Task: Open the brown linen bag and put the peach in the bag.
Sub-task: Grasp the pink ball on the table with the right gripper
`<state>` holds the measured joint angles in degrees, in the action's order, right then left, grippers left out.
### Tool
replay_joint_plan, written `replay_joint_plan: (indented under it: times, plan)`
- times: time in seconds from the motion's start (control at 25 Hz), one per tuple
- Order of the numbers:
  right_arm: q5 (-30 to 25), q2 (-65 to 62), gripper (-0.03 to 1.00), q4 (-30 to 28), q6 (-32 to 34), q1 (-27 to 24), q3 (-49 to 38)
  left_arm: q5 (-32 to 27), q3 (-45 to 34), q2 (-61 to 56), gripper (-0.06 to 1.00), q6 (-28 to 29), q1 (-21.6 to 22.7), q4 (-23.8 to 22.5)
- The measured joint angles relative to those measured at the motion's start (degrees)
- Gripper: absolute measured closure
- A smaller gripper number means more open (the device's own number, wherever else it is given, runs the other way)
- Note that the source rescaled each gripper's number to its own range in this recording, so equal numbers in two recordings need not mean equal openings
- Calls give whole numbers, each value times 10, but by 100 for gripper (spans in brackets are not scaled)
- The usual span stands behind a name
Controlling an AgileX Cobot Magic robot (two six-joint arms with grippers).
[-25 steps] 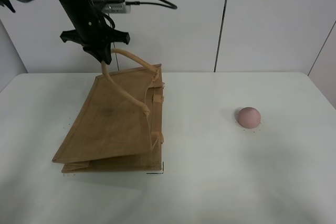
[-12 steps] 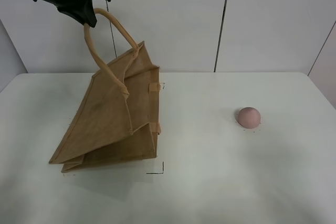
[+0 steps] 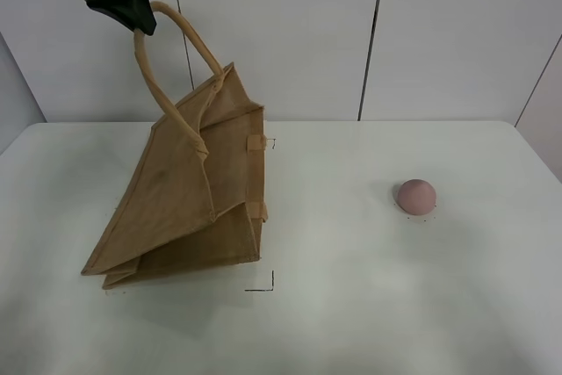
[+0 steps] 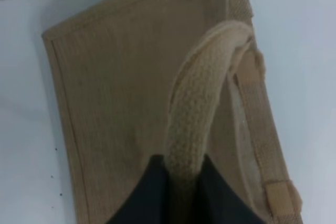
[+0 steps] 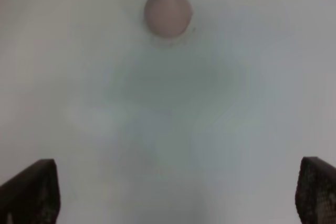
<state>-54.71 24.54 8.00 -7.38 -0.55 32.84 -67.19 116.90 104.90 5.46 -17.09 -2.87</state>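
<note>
A white table (image 3: 378, 313) bearing a small black corner mark (image 3: 271, 287) stands before pale wall panels (image 3: 457, 32).

Tool (image 4: 182, 190) clamped on handle (image 4: 199, 93), brown linen bag (image 4: 115, 93)

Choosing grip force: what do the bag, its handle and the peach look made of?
The bag: coarse woven jute or linen, matte; the weave shows. Its handle: thick, lighter braided cotton-like cord. The peach: smooth, matte pink; real or artificial, cannot tell.
</note>
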Motion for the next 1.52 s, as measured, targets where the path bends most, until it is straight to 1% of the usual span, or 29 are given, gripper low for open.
replay_joint_plan:
  times: [0.2, 0.4, 0.6, 0.8, 0.88, 1.04, 1.2, 1.36, 1.52]
  plan:
    - [46, 199, -3, 2, 0, 0, 90, 0, 0, -7, 94, -2, 0, 10]
    - [53, 423, -3, 10, 0, 0, 205, 0, 0, -7, 94, -12, 0, 29]
    - [50, 619, -3, 10, 0, 4, 330, 0, 0, -7, 94, -18, 0, 29]
    - [39, 757, -3, 6, 0, 41, 433, 0, 0, -7, 94, -20, 0, 29]
    - [35, 800, -3, 6, 6, 46, 464, 0, 0, -7, 94, -20, 0, 29]
    - [33, 861, -3, 8, 11, 46, 494, 0, 0, -7, 94, -20, 0, 47]
    - [38, 906, -3, 10, 13, 46, 497, 0, 0, -7, 94, -21, 0, 48]
    - [70, 946, -3, 10, 13, 46, 497, 1, 0, -7, 94, -21, 0, 48]
    - [116, 975, -3, 11, 13, 46, 497, 1, 0, -7, 94, -21, 0, 48]
